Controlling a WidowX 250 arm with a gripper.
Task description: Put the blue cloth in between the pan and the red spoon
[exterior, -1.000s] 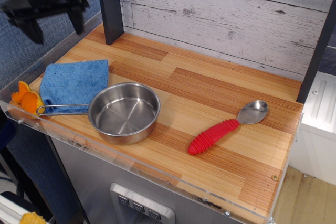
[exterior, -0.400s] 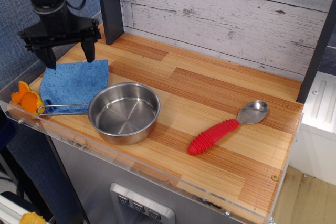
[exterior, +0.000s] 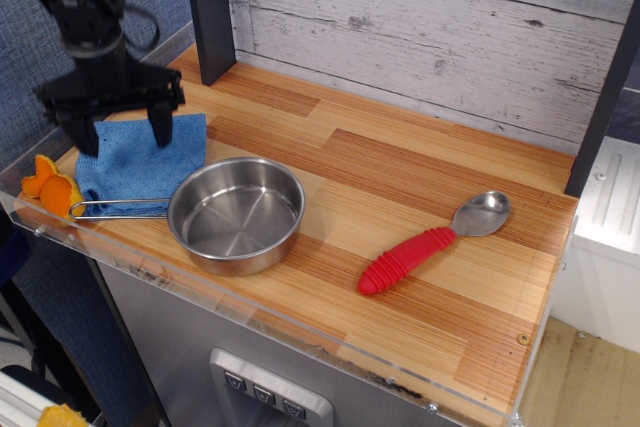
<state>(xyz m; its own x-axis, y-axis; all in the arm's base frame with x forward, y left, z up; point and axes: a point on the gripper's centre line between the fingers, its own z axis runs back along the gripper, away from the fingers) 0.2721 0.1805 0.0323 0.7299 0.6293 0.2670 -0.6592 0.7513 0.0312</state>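
The blue cloth (exterior: 140, 165) lies folded at the left end of the wooden counter, just behind the pan's wire handle. The steel pan (exterior: 237, 214) sits right of it, near the front edge. The red spoon (exterior: 432, 243) lies to the right, its red handle pointing front-left and its silver bowl back-right. My black gripper (exterior: 121, 139) hangs open directly over the cloth, its fingers (exterior: 160, 123) spread and low, close to the cloth's top. I cannot tell whether they touch it.
An orange object (exterior: 52, 188) sits at the counter's front left corner beside the cloth. A dark post (exterior: 210, 12) stands at the back left. A whitewashed plank wall (exterior: 420, 37) runs behind. Bare wood (exterior: 340, 187) lies between pan and spoon.
My gripper has come down from high at the upper left to just over the blue cloth, still open. The cloth, pan and spoon have not moved.
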